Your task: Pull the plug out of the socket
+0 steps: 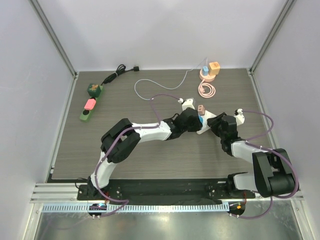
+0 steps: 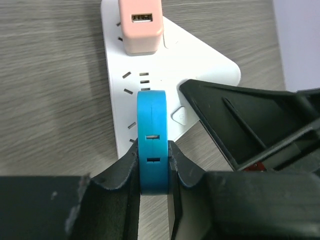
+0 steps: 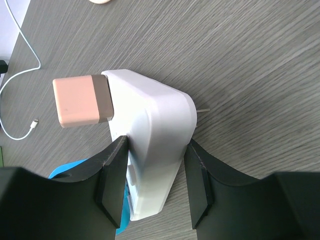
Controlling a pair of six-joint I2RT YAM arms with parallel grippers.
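A white power strip [image 1: 207,123] lies mid-table with a pink plug [image 1: 201,109] and a blue plug [image 1: 200,119] in it. In the left wrist view my left gripper [image 2: 152,167] is shut on the blue plug [image 2: 152,130], which stands in the strip [image 2: 200,65], with the pink plug [image 2: 141,27] beyond. In the right wrist view my right gripper [image 3: 156,150] clamps the end of the strip [image 3: 157,125] from both sides. The pink plug [image 3: 80,101] sticks out to the left, and a sliver of the blue plug [image 3: 70,169] shows behind the left finger.
A green power strip [image 1: 89,104] with a pink plug lies at the left, and a black cable [image 1: 120,71] behind it. A white cable [image 1: 160,82] loops at the back centre. A coiled pink cable [image 1: 206,90] and an orange block [image 1: 214,68] sit back right.
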